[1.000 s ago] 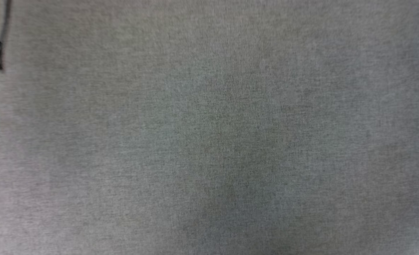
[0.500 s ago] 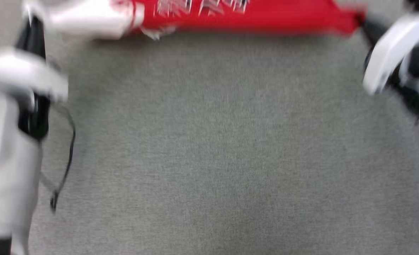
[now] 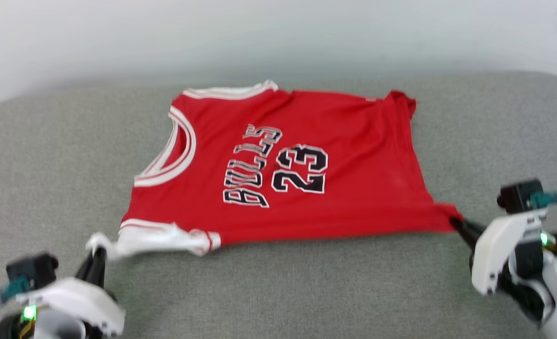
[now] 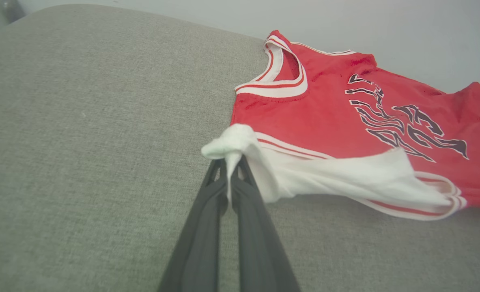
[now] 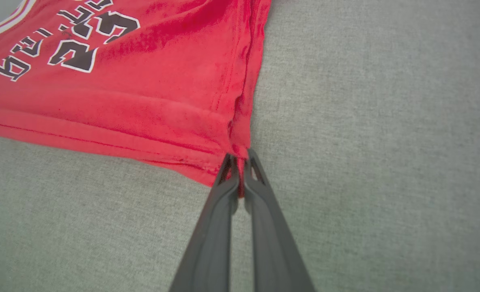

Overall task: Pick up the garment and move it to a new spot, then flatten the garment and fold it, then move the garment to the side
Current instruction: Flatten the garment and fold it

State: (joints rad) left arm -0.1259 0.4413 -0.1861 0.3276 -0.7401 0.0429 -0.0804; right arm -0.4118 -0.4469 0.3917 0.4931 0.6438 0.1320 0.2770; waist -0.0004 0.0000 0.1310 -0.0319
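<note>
The garment [image 3: 363, 155] is a red jersey with white striped trim, black letters and the number 23. It lies spread on the grey cushioned surface [image 3: 283, 292], its neck opening to the left. My left gripper [image 3: 97, 252] is shut on its bunched white sleeve [image 4: 231, 142] at the near left corner. My right gripper [image 3: 455, 223] is shut on the red hem corner [image 5: 240, 146] at the near right. The near edge is stretched between the two. In the wrist views the garment [image 4: 325, 117] [image 5: 142, 81] lies beyond my left gripper [image 4: 228, 162] and my right gripper [image 5: 240, 160].
A pale wall [image 3: 278, 37] rises behind the surface's rounded back edge. Bare grey fabric lies in front of the jersey and on both sides of it.
The head camera has swung upward: first only grey fabric, then the jersey blurred at the top edge, now the jersey mid-view. Both grippers stay shut on its corners.
</note>
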